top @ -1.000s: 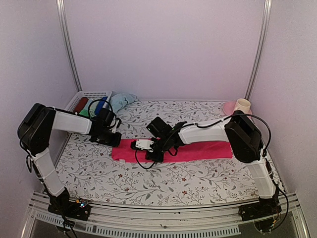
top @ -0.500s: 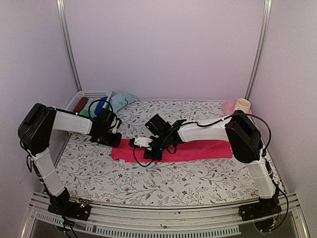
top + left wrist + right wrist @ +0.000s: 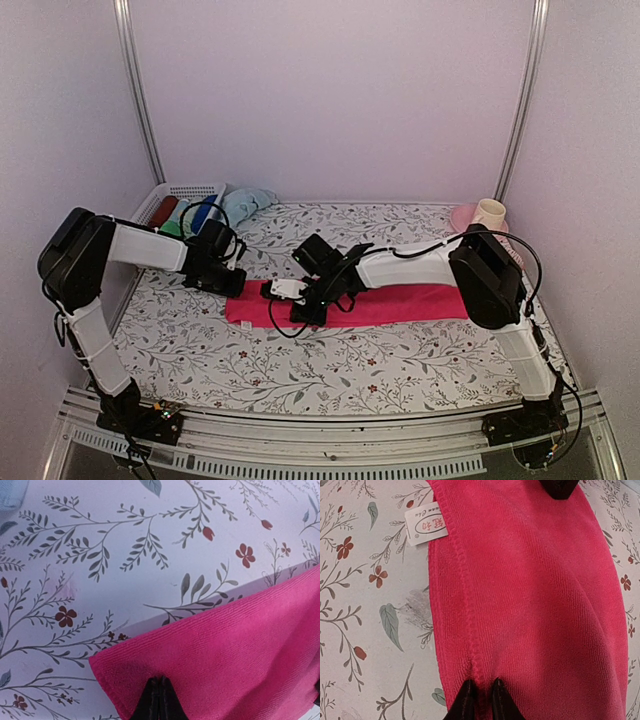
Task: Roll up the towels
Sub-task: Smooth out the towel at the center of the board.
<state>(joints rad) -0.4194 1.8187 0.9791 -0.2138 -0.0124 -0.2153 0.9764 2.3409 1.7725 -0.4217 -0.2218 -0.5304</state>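
Observation:
The bright pink towel (image 3: pixel 400 303) lies flat as a long strip across the flowered table (image 3: pixel 330 365). My left gripper (image 3: pixel 232 284) is shut, and its joined fingertips (image 3: pixel 160 680) rest on the towel's far left corner (image 3: pixel 215 660). At the near side of that same left end sits my right gripper (image 3: pixel 298 312). Its fingers (image 3: pixel 465 700) stand a narrow gap apart, straddling a puckered fold of the hem (image 3: pixel 470 630). A white label (image 3: pixel 425 527) sticks out from that hem. The pale blue towel (image 3: pixel 248 203) lies crumpled at the back left.
A white basket (image 3: pixel 185 190) at the back left holds red, green and dark blue rolls. A cream cup (image 3: pixel 490 212) stands on a pink dish at the back right. White walls with metal posts close the table in.
My right gripper has slid a little to the left along the pink towel, and its fingers have parted slightly. The left gripper has stayed put.

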